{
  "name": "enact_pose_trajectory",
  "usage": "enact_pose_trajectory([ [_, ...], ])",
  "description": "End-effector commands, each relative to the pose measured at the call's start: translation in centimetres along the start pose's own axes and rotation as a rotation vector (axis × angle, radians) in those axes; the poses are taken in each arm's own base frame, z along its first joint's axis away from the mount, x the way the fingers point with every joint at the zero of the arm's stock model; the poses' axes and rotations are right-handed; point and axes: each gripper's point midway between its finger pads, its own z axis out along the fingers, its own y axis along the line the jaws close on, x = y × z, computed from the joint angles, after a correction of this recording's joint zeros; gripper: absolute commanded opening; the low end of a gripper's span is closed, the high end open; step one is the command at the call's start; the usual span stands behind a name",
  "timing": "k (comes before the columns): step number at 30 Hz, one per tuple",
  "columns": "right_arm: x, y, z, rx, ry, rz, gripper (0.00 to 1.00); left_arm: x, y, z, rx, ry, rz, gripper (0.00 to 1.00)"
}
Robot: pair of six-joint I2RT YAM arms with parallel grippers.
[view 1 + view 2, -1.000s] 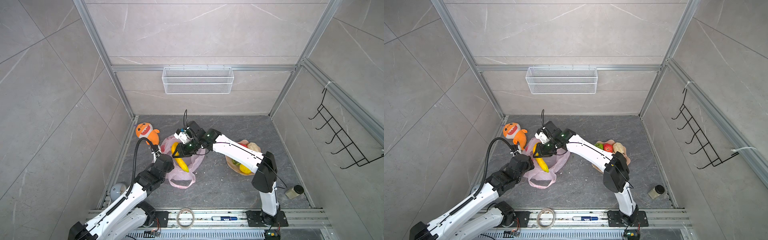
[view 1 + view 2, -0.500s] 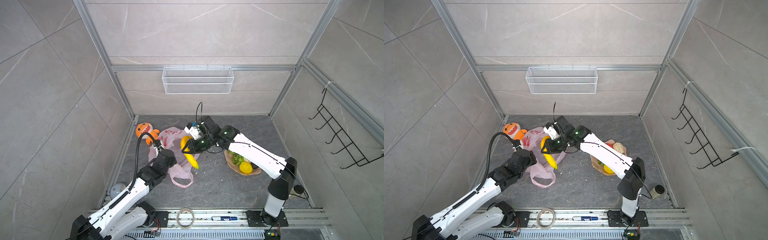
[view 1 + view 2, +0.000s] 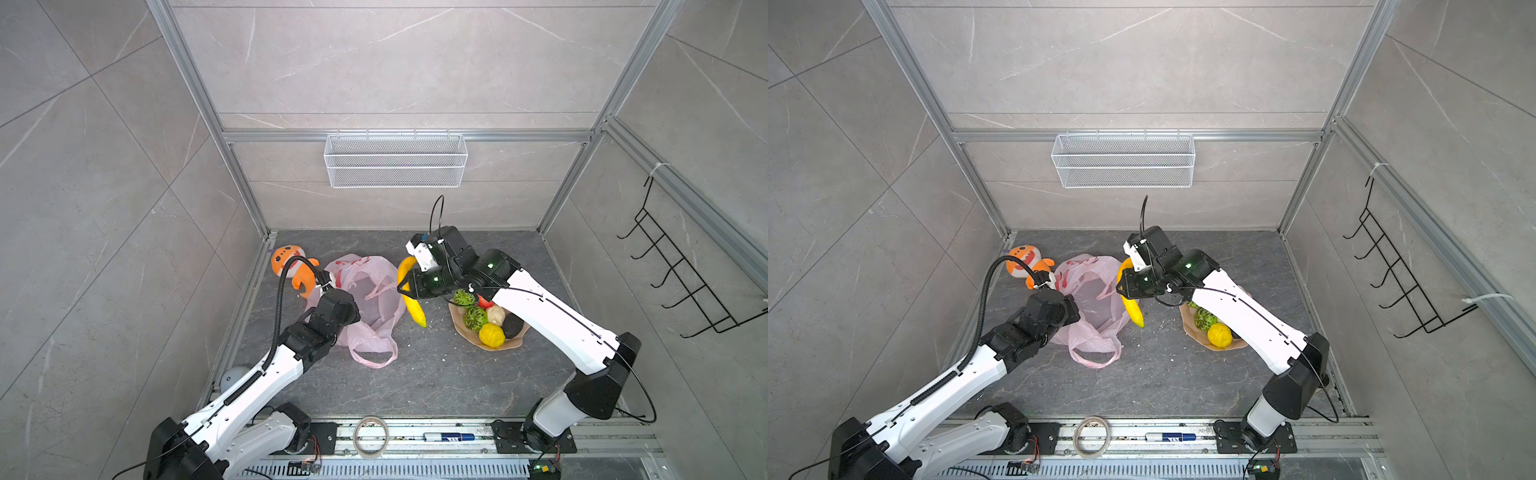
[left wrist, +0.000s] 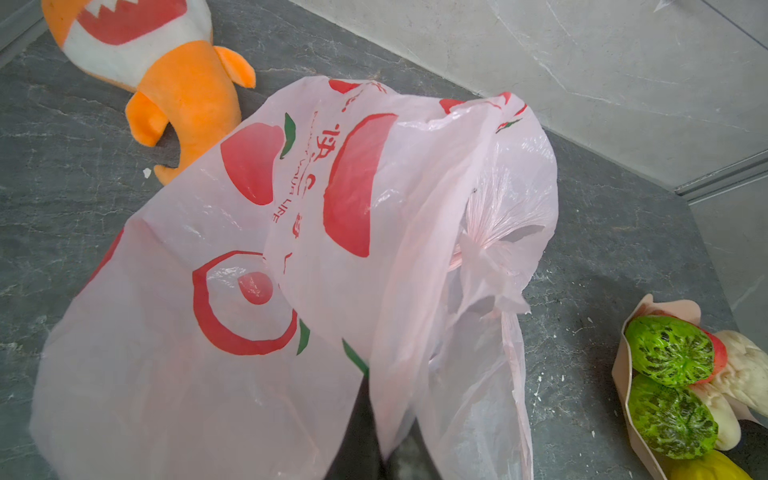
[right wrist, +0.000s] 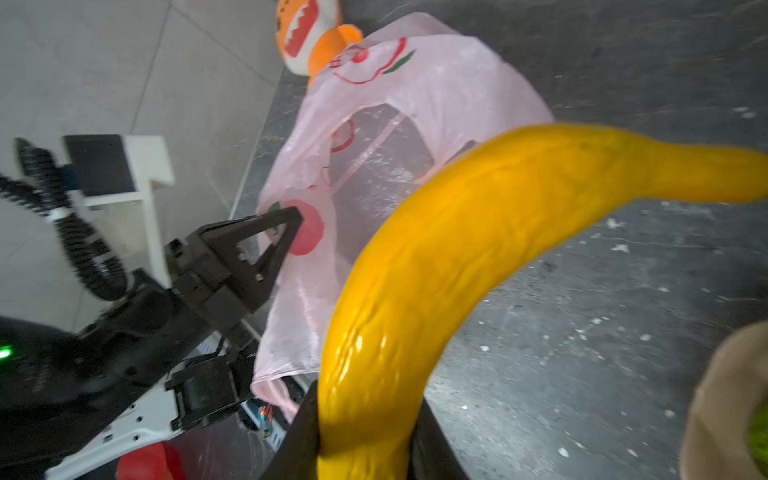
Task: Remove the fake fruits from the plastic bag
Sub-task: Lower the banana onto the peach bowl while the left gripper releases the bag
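My right gripper point(image 3: 405, 289) point(image 5: 365, 436) is shut on a yellow banana point(image 3: 412, 301) point(image 3: 1131, 309) point(image 5: 457, 249), which hangs above the floor between the plastic bag and the bowl. The pink plastic bag point(image 3: 372, 291) point(image 3: 1096, 301) point(image 4: 291, 249) lies slack with its mouth open. My left gripper point(image 3: 330, 293) point(image 4: 384, 415) is shut on a fold of the bag's edge. Other fake fruits sit in a peach bowl point(image 3: 516, 343): green bumpy balls point(image 3: 475, 318) point(image 4: 669, 351), a lemon point(image 3: 491, 334), a cream piece point(image 3: 496, 313) and a dark avocado point(image 3: 513, 326).
An orange plush shark point(image 3: 289, 266) lies at the back left beside the bag. A wire basket point(image 3: 395, 160) hangs on the back wall and a black hook rack point(image 3: 681, 274) on the right wall. A tape roll point(image 3: 371, 436) and a marker point(image 3: 449, 437) lie on the front rail.
My right gripper has carried the banana out of the bag and to the right, towards the bowl. The left gripper kept its hold, and the bag shifted slightly right.
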Motion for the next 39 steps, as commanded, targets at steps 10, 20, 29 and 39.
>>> enact_pose_trajectory([
  [10,2.2,-12.2,-2.1,0.377,-0.038,0.144,0.16,-1.2,-2.7,0.8,0.062,0.017,0.044,0.06],
  [20,3.5,-16.9,-1.9,0.548,-0.015,0.187,0.17,-1.0,-3.0,1.7,0.035,0.050,0.060,0.31],
  [29,5.3,-21.7,-1.1,0.724,0.015,0.234,0.17,-1.9,-2.8,0.7,0.026,0.027,0.065,0.48],
  [39,7.2,-26.3,0.6,0.742,0.077,0.293,0.20,-2.3,-2.0,-0.1,-0.002,0.010,0.076,0.55],
])
